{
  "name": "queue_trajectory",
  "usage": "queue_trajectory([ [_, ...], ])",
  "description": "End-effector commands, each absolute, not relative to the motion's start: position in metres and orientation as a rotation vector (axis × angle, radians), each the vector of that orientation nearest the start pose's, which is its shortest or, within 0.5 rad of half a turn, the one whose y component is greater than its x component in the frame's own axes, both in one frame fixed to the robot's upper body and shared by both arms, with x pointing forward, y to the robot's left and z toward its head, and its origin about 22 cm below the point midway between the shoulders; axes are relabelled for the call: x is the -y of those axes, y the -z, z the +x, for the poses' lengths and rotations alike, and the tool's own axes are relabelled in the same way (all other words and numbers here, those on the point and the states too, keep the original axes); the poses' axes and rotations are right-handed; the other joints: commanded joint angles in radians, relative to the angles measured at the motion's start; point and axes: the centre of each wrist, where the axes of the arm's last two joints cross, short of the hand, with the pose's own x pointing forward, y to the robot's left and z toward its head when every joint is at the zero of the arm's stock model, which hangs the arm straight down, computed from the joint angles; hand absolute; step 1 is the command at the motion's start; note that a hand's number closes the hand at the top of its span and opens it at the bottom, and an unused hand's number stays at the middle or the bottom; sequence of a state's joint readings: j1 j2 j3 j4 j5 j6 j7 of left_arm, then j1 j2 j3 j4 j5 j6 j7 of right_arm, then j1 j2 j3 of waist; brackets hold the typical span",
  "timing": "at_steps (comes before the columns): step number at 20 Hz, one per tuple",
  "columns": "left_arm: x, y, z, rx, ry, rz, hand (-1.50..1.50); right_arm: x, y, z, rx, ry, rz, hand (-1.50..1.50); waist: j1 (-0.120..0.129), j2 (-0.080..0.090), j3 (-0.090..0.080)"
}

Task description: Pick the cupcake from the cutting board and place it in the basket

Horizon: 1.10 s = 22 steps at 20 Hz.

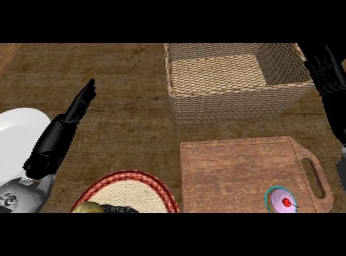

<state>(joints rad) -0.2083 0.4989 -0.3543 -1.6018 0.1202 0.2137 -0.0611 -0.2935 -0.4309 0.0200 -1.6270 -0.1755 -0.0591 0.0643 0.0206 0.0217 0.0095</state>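
Observation:
The cupcake (282, 201), with pink frosting, a red cherry and a teal wrapper, sits at the near right corner of the wooden cutting board (235, 170). Behind the board stands the woven basket (239, 102), with nothing inside. My right hand (337, 97) is raised at the right edge, beside the basket's right wall and well beyond the cupcake, its fingers straight and pointing away. At the left my left hand (67, 125) rests open, fingers straight, far from both board and basket.
A white plate (6, 145) lies at the left edge, partly under my left forearm. A red-rimmed woven mat (132, 192) with a dark and yellow item on it sits at the lower middle, left of the board. The counter top is dark wood.

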Motion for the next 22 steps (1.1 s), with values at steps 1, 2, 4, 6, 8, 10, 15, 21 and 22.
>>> queue_trajectory([
  [1,-0.270,-0.034,0.267,1.648,0.425,0.255,0.00,0.256,-0.118,0.275,1.989,-0.298,0.045,1.50,-0.032,-0.023,-0.009],
  [2,-0.279,-0.032,0.260,1.565,0.408,0.295,0.00,0.246,-0.131,0.269,2.132,-0.323,0.174,1.50,-0.029,-0.032,-0.006],
  [4,-0.300,-0.011,0.250,1.399,0.373,0.393,0.00,0.214,-0.157,0.252,2.340,-0.389,0.455,1.50,-0.036,-0.051,0.000],
  [6,-0.318,0.006,0.238,1.270,0.340,0.463,0.00,0.190,-0.188,0.234,2.534,-0.459,0.709,1.50,-0.012,-0.075,0.004],
  [8,-0.315,0.015,0.231,1.218,0.331,0.432,0.00,0.201,-0.215,0.226,2.708,-0.757,0.478,-1.50,-0.054,-0.101,-0.013],
  [10,-0.332,0.023,0.221,1.137,0.286,0.494,0.00,0.205,-0.216,0.206,2.851,-0.693,0.380,-1.50,-0.107,-0.103,-0.005],
  [15,-0.350,0.036,0.203,1.045,0.175,0.568,0.00,0.258,-0.201,0.182,2.921,-0.239,-0.403,-1.50,-0.256,-0.099,0.006],
  [21,-0.365,0.040,0.188,1.018,0.119,0.616,0.00,0.303,-0.165,0.133,2.565,-0.449,-0.875,-1.50,-0.269,-0.070,-0.001],
  [22,-0.357,0.038,0.191,1.037,0.126,0.594,0.00,0.305,-0.159,0.126,2.504,-0.582,-0.837,-1.50,-0.252,-0.064,-0.001],
])
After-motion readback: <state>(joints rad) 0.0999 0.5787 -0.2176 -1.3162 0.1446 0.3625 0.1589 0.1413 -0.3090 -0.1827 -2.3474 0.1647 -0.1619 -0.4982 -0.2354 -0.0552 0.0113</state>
